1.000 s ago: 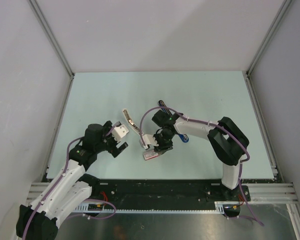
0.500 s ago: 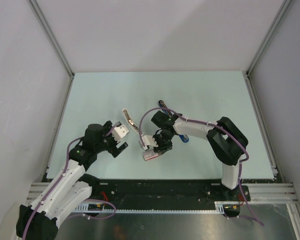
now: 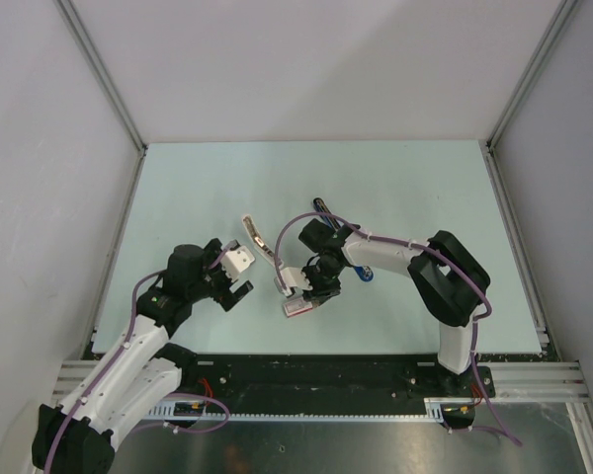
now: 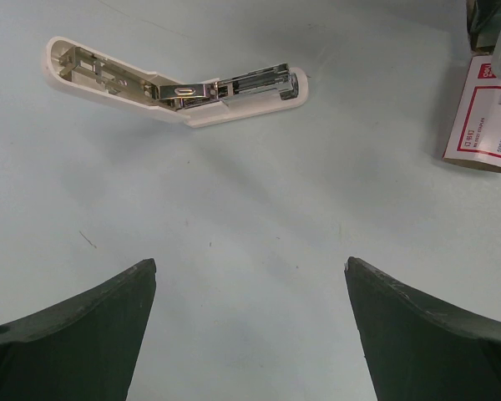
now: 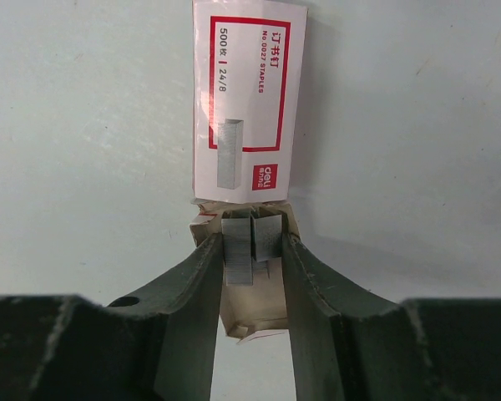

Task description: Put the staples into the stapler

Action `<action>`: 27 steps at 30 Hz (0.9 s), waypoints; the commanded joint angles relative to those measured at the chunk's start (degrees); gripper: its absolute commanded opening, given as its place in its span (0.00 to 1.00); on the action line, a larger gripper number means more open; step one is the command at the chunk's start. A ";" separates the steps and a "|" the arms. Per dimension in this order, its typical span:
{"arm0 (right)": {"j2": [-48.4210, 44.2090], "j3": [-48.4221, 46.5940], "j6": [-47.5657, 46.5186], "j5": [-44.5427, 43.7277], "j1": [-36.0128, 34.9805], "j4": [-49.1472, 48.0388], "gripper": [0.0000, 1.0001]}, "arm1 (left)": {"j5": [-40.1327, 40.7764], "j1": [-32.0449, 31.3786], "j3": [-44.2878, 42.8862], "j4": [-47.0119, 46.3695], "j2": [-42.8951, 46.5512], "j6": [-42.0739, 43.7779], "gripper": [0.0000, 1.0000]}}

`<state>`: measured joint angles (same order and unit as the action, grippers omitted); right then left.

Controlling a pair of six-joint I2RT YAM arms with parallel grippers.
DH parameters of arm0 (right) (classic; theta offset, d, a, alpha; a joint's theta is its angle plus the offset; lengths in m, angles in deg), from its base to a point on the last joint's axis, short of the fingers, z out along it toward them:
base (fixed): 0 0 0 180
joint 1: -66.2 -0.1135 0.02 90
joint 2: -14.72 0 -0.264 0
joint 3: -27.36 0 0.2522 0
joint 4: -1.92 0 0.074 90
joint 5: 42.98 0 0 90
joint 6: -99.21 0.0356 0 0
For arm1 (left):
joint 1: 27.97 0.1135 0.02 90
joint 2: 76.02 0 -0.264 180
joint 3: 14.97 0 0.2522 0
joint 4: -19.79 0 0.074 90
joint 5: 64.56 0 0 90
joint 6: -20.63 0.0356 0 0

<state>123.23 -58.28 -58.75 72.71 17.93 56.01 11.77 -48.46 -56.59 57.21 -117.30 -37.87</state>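
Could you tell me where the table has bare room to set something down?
The far half of the table, beyond the open stapler, is bare, and so is the right side past the right arm. The near middle is crowded: the stapler, the staple box, the left tool and the right tool sit close together.

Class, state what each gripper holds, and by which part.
Left gripper: nothing, jaws open. Right gripper: fingers flank the staples at their sides in the tray; grip cannot be told.
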 commanded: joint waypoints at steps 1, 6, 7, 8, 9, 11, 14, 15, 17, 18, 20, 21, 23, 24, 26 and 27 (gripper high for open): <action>0.47 -0.81 -0.04 -0.54 -0.41 -0.52 0.40 | 0.22 0.32 0.44 -1.53 0.14 0.66 0.99; 0.41 -0.81 0.11 -0.64 -0.42 -0.49 0.45 | 0.22 0.36 0.43 -1.53 0.02 0.65 0.99; 0.40 -0.81 0.11 -0.60 -0.42 -0.46 0.45 | 0.27 0.36 0.43 -1.56 0.04 0.66 0.99; 0.35 -0.81 0.07 -0.58 -0.42 -0.49 0.45 | 0.25 0.32 0.43 -1.54 0.05 0.62 0.99; 0.28 -0.81 0.09 -0.57 -0.33 -0.46 0.46 | 0.24 0.34 0.48 -1.52 0.05 0.64 0.99; 0.25 -0.81 0.11 -0.49 -0.33 -0.44 0.46 | 0.29 0.31 0.47 -1.54 -0.01 0.66 0.99; 0.45 -0.81 0.11 -0.13 -0.33 -0.39 0.46 | 0.32 0.31 0.50 -1.55 -0.03 0.63 1.00; 0.55 -0.81 0.11 0.05 -0.33 -0.33 0.46 | 0.36 0.34 0.47 -1.53 -0.03 0.64 1.00; 0.78 -0.81 0.05 0.19 -0.38 -0.23 0.44 | 0.35 0.36 0.51 -1.58 -0.03 0.61 0.99; 0.89 -0.81 -0.01 0.12 -0.40 -0.20 0.44 | 0.37 0.36 0.52 -1.55 -0.08 0.59 1.00; 1.08 -0.81 -0.01 0.03 -0.41 -0.18 0.42 | 0.39 0.36 0.52 -1.54 -0.04 0.60 0.99; 1.18 -0.81 0.01 0.00 -0.37 -0.17 0.41 | 0.40 0.32 0.52 -1.57 -0.08 0.63 0.99; 1.22 -0.81 0.11 -0.02 -0.34 -0.28 0.40 | 0.40 0.35 0.52 -1.53 -0.04 0.70 1.00; 1.24 -0.81 0.20 -0.03 -0.34 -0.36 0.39 | 0.36 0.36 0.52 -1.52 -0.04 0.68 0.99; 1.15 -0.81 0.27 -0.03 -0.33 -0.46 0.38 | 0.39 0.36 0.52 -1.51 -0.06 0.71 0.99; 1.08 -0.81 0.28 -0.03 -0.33 -0.49 0.37 | 0.39 0.36 0.52 -1.51 -0.04 0.69 0.99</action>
<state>123.38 -58.28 -58.54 72.69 17.93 55.44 11.79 -48.46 -56.59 57.21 -117.30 -37.87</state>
